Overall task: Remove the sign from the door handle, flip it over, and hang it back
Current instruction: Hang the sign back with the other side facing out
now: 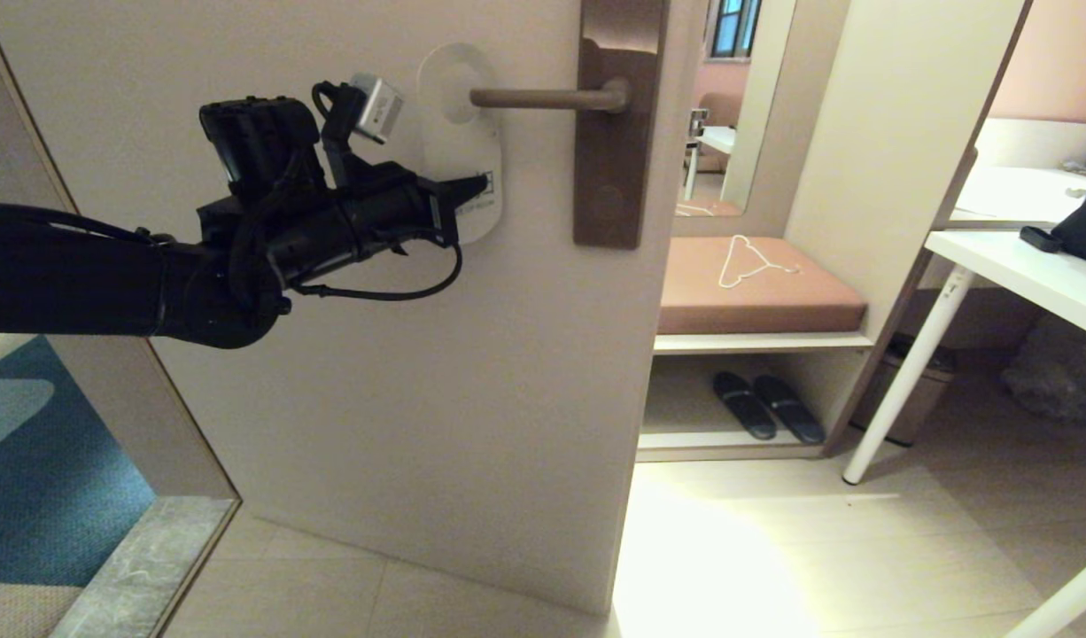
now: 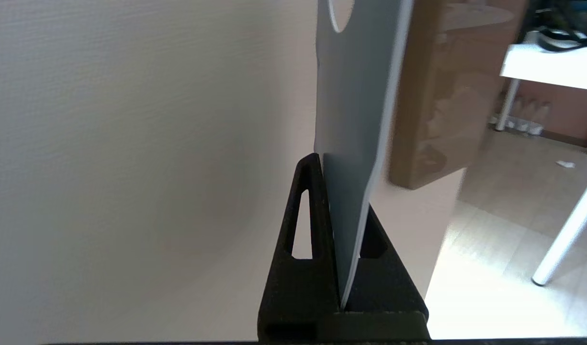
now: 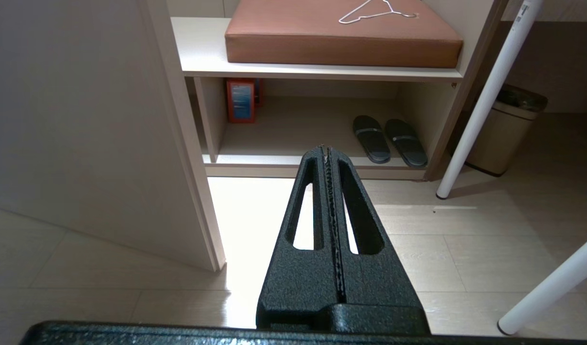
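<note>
Sign (image 1: pixel 461 142) held at door handle (image 1: pixel 543 97), lever not through the oval hole, off-white face out toward the head camera, slate-blue face toward the door (image 1: pixel 375 372) in the left wrist view. Lower edge of sign (image 2: pixel 355 143) pinched in left gripper (image 1: pixel 472 197), jaws clamped on the card from both sides, arm reaching in level from the left. Card slightly bowed between the fingers (image 2: pixel 310 215). Handle mounted on tall bronze backplate (image 1: pixel 616 124) near the door's free edge. Right gripper (image 3: pixel 328 158) low and well apart from the door, fingers pressed together on nothing, pointed at the shelf unit. Beyond the door: brown cushion (image 1: pixel 760 288) with white wire hanger (image 1: pixel 748 259) lying on it, 2 dark slippers (image 1: pixel 767 406) on the shelf below, white table (image 1: pixel 1030 266) to the right, bin (image 1: pixel 911 390) behind its leg.
</note>
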`<state>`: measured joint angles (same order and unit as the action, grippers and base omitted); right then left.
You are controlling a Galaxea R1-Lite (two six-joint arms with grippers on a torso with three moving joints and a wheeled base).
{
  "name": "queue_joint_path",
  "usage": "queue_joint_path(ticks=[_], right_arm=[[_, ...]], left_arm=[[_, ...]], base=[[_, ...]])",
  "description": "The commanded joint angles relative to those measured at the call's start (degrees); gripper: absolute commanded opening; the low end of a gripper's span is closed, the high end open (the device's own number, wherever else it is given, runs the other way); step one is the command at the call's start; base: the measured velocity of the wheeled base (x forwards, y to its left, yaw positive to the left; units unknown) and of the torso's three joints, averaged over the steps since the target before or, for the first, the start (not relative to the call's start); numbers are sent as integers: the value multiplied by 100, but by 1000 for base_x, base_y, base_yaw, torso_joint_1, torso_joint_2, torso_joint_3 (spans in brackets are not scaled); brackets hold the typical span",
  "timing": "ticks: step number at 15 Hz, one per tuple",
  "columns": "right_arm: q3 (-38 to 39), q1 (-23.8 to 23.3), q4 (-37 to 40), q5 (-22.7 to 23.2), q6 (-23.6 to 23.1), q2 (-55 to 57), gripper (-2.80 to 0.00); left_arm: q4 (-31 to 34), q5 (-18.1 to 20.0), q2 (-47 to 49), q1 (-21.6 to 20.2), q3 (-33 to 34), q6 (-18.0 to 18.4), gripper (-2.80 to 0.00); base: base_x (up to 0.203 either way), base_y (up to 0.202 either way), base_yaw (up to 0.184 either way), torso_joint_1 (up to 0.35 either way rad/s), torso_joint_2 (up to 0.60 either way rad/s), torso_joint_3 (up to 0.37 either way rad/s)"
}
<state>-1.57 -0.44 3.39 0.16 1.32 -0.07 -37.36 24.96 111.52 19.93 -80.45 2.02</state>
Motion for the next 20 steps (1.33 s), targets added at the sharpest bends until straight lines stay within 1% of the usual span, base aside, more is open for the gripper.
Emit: queue_joint_path(ticks=[1, 7, 12, 13, 15, 17, 20], right_arm=[[-1, 0, 4, 2, 0, 7, -280], [-1, 0, 4, 2, 0, 7, -280], [-1, 0, 4, 2, 0, 7, -280], [-1, 0, 4, 2, 0, 7, -280], [-1, 0, 4, 2, 0, 7, -280], [-1, 0, 4, 2, 0, 7, -280], [-1, 0, 4, 2, 0, 7, -280]], left_arm=[[-25, 9, -7, 97, -14, 9, -280], [-19, -7, -43, 282, -6, 60, -280], [-17, -42, -51, 435, 21, 489, -280], [-17, -130, -43, 459, 21, 583, -280], [-17, -567, -36, 558, 30, 745, -280], [-17, -763, -63, 594, 38, 785, -280], [-16, -1146, -104, 668, 79, 1056, -280]], base=[[0, 0, 0, 0, 0, 0], [0, 0, 0, 0, 0, 0], [0, 0, 0, 0, 0, 0], [0, 0, 0, 0, 0, 0], [0, 0, 0, 0, 0, 0], [0, 0, 0, 0, 0, 0], [0, 0, 0, 0, 0, 0]])
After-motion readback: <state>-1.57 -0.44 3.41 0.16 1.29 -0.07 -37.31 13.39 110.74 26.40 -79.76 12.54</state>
